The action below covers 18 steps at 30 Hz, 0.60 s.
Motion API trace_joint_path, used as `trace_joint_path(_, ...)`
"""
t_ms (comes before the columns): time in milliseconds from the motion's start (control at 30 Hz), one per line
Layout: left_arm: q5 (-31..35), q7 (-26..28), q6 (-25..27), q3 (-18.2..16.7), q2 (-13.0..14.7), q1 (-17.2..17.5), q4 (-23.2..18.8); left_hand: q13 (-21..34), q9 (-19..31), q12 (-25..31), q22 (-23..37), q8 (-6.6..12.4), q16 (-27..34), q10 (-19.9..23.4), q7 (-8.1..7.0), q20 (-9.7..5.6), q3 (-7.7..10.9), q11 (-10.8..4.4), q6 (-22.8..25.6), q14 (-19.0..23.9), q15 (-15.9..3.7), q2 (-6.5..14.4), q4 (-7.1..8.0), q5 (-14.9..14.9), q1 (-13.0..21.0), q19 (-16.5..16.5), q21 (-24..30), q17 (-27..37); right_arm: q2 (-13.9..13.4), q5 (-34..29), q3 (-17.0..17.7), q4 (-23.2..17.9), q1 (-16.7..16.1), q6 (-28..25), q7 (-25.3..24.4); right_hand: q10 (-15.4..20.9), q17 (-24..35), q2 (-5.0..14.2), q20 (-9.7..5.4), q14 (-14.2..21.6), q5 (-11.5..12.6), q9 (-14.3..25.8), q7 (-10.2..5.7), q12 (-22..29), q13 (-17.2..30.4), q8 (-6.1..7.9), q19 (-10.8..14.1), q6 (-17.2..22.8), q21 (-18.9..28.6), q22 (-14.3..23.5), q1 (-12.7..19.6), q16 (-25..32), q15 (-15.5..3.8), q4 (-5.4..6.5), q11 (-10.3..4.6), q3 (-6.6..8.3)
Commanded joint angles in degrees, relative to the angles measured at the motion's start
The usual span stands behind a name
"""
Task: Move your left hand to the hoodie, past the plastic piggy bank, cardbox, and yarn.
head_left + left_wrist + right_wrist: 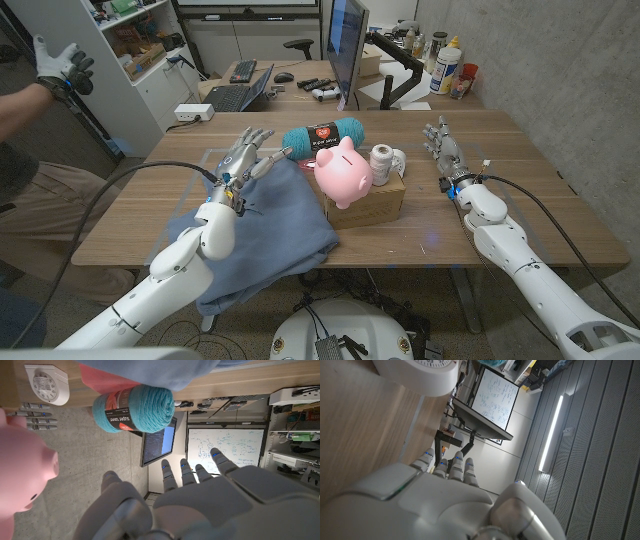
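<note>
Wooden table (520, 215) carries a blue fabric hoodie (285, 215). Left hand (243, 158) hovers over the hoodie, fingers spread, empty. Right hand (440, 145), well apart from the hoodie, fingers released.

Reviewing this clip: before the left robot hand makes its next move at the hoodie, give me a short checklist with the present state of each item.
1. Left robot hand holds nothing, fingers apart: ok.
2. Left robot hand is over the blue fabric hoodie: ok in the head view; it does not touch the cloth.
3. Pink plastic piggy bank sits on the brown cardbox, apart from the left robot hand: ok.
4. Teal yarn skein lies on the wooden table beyond the hoodie, close to the fingertips: ok, but tight.
5. Right robot hand is away from the cardbox, holding nothing: ok.
6. A person's gloved hand is raised behind the table's left side: ok, away from the arm.
</note>
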Motion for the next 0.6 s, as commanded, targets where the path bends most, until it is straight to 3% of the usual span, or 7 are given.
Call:
trace_joint_path(33, 1.11, -0.45, 1.05, -0.64, 0.90, 1.66, -0.53, 0.23, 0.29, 0.01, 0.11, 0.03, -0.06, -0.37, -0.03, 0.26, -0.23, -0.14, -0.20, -0.49, 0.18, -0.12, -0.01, -0.07, 0.45, -0.44, 0.20, 0.13, 0.21, 0.29, 0.20, 0.58, -0.14, 0.56, 0.00, -0.05, 0.05, 0.11, 0.17, -0.44, 0.02, 0.30, 0.20, -0.01, 0.24, 0.23, -0.29, 0.41, -0.09, 0.34, -0.29, 0.46, -0.08, 0.05, -0.19, -0.23)
trace_joint_path(267, 1.70, 2.98, -1.31, -1.49, 0.72, 3.70, -0.14, 0.22, 0.28, 0.67, 0.11, 0.68, 0.46, 1.17, 0.13, 0.25, -0.24, -0.55, 1.75, 0.42, -0.27, -0.12, -0.04, -0.15, 0.73, 0.07, 0.53, 0.11, 0.45, 0.56, 0.32, 1.38, -0.04, 1.09, 0.32, -0.24, 0.04, 0.15, 0.23, -0.54, 0.01, 0.30, 0.26, -0.08, 0.24, 0.22, -0.35, 0.39, -0.12, 0.34, -0.35, 0.45, -0.07, 0.08, -0.18, -0.24)
trace_joint_path(600, 3.20, 1.48, 0.31, -1.86, 0.95, 4.63, -1.16, 0.21, 0.27, 0.70, 0.09, 0.39, 0.53, 1.40, -0.02, 0.16, -0.22, -0.73, 1.31, 0.69, -0.36, -0.14, -0.13, -0.15, 1.03, 0.41, 0.65, 0.09, 0.19, 0.32, 0.55, 1.46, -0.17, 1.31, 0.10, -0.50, 0.05, 0.01, 0.38, -0.52, -0.03, 0.30, 0.23, -0.17, 0.24, 0.23, -0.37, 0.44, -0.13, 0.34, -0.50, 0.48, -0.06, 0.14, -0.14, -0.36)
